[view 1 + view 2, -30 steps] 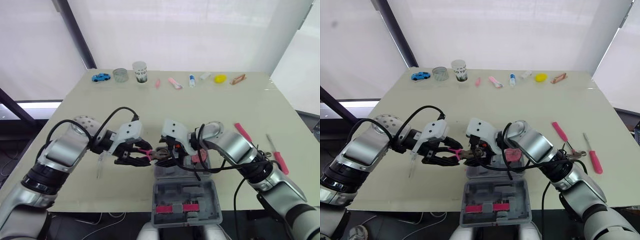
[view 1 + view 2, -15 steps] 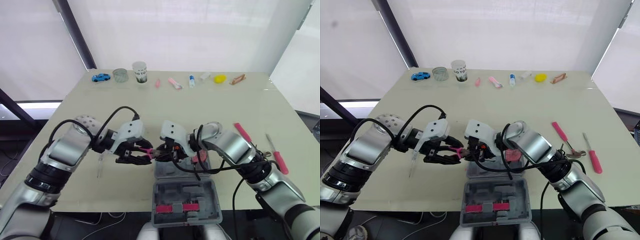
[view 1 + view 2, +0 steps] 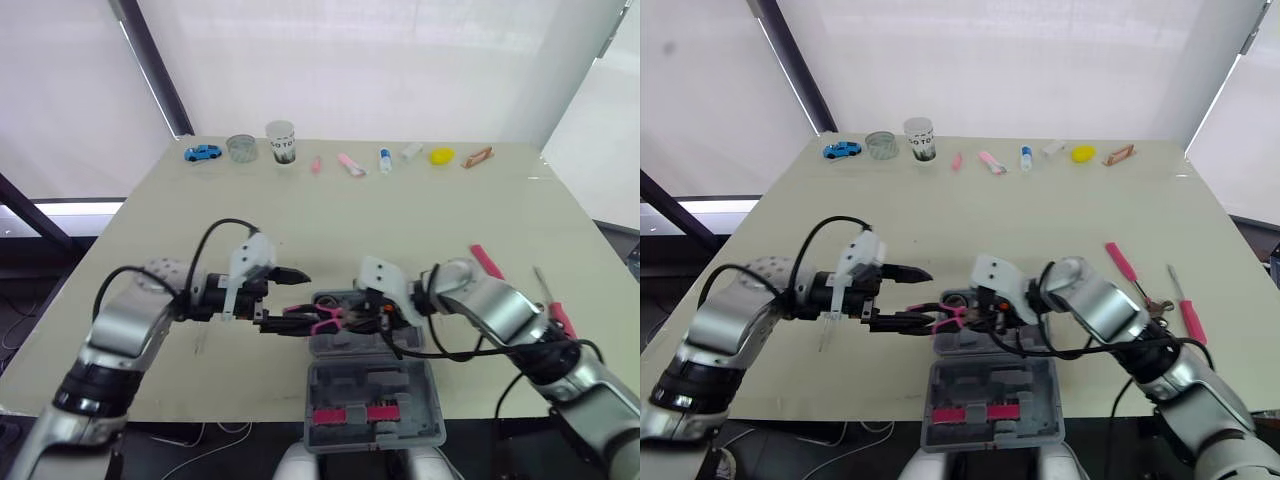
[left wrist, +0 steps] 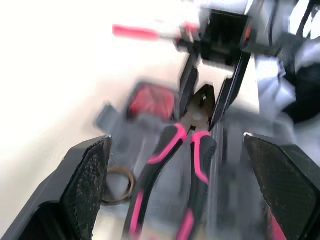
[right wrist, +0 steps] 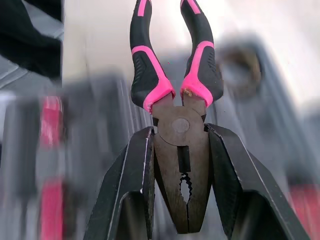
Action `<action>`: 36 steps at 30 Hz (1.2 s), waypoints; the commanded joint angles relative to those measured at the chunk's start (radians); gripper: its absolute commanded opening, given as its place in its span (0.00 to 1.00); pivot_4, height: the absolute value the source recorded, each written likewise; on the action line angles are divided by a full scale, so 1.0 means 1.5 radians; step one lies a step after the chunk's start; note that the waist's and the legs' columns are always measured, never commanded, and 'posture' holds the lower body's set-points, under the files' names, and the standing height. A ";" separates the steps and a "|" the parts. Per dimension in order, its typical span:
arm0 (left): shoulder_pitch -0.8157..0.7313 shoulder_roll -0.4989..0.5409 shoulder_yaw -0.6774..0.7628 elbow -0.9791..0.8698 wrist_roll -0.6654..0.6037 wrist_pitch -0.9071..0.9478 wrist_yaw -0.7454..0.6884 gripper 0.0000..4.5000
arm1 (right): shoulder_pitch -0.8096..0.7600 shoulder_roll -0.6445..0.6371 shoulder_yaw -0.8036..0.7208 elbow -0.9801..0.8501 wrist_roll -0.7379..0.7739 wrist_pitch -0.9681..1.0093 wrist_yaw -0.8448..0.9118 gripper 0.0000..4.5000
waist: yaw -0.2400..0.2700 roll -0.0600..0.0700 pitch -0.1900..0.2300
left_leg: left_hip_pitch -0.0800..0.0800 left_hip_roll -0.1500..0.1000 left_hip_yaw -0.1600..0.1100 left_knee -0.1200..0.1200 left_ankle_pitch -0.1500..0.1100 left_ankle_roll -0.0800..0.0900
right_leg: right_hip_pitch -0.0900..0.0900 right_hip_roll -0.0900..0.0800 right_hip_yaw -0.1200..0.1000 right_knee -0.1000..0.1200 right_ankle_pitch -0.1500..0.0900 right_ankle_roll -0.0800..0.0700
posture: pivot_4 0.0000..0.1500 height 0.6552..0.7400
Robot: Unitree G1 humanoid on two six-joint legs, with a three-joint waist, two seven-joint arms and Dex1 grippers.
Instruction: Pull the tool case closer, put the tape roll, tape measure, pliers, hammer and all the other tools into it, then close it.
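Pink-handled pliers (image 5: 175,117) clamped in right claw (image 5: 179,132).

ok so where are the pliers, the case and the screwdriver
pliers (image 5: 180,125), right wrist view, on the pivot of the head
case (image 3: 420,400), left eye view, on bare grey plastic inside the near half
screwdriver (image 3: 1188,320), right eye view, on the red handle

Lab rm: plain table (image 3: 400,215) w/ white curtains (image 3: 350,60).
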 commanded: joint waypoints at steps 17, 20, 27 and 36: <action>0.305 0.024 0.235 0.070 -0.104 -0.171 -0.179 1.00 | 0.043 -0.144 -0.063 -0.010 -0.031 -0.127 0.089 0.22 | 0.000 0.000 0.000 | 0.001 0.000 0.002 0.000 0.000 0.000 | 0.000 0.000 0.000 0.000 0.000 0.000 | 1.00 1.00; 0.297 0.022 0.227 0.072 -0.104 -0.180 -0.171 1.00 | 0.024 -0.114 -0.031 0.012 -0.064 -0.143 0.090 0.22 | -0.001 0.000 0.000 | 0.001 0.000 0.002 0.000 0.000 0.000 | 0.000 0.000 0.001 0.000 0.000 0.000 | 1.00 1.00; 0.287 0.017 0.212 0.084 -0.090 -0.205 -0.161 1.00 | -0.023 -0.025 0.050 0.082 -0.145 -0.186 0.084 0.22 | 0.000 0.000 0.000 | 0.001 0.000 0.002 0.000 0.000 0.000 | 0.000 0.000 0.000 0.000 0.000 0.000 | 1.00 1.00; 0.287 0.011 0.198 0.095 -0.076 -0.232 -0.153 1.00 | -0.046 0.097 0.094 0.140 -0.199 -0.173 0.052 0.22 | -0.001 0.000 0.000 | 0.001 0.000 0.002 0.000 0.000 0.000 | 0.000 0.001 0.000 0.001 0.000 -0.001 | 1.00 1.00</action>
